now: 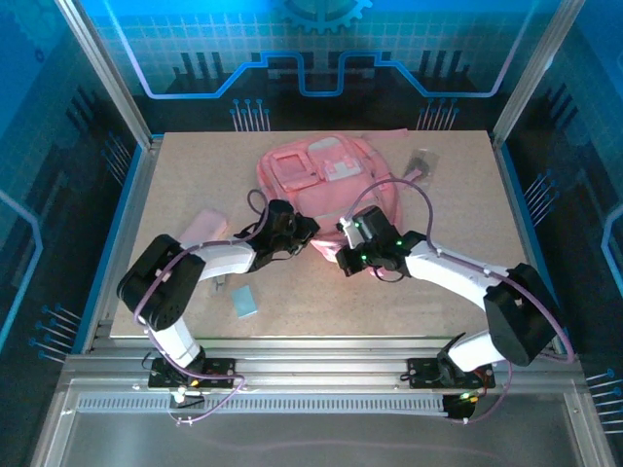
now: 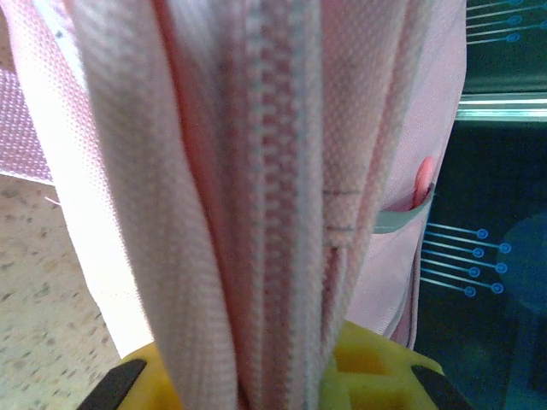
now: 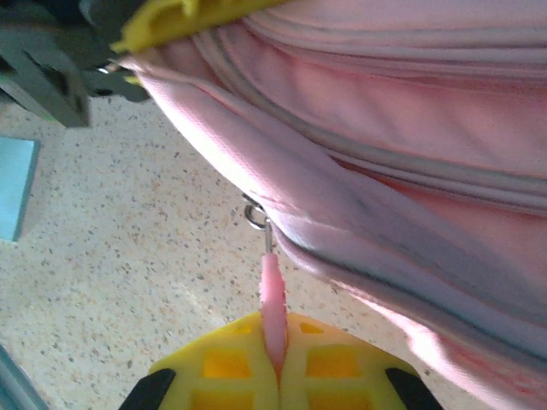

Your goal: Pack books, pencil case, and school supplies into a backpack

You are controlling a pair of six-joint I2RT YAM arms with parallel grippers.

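The pink backpack (image 1: 326, 175) lies at the middle back of the table. My left gripper (image 1: 304, 233) is at its near edge, shut on a fold of the backpack's fabric and zip (image 2: 273, 171) between yellow fingers (image 2: 376, 367). My right gripper (image 1: 347, 255) is close beside it, shut on a pink zip pull tab (image 3: 272, 295) that hangs from the backpack (image 3: 385, 128). The pale pink pencil case (image 1: 204, 227) lies to the left. A pale blue flat rectangle (image 1: 243, 301) lies near the front, and a dark grey packet (image 1: 421, 163) at the back right. The books are out of view.
Metal frame posts and blue panels surround the table (image 1: 444, 307). The two arms nearly meet at the backpack's near edge. In the right wrist view, the left gripper's yellow finger (image 3: 171, 21) sits just above the zip, and the blue rectangle (image 3: 13, 188) shows at the left edge.
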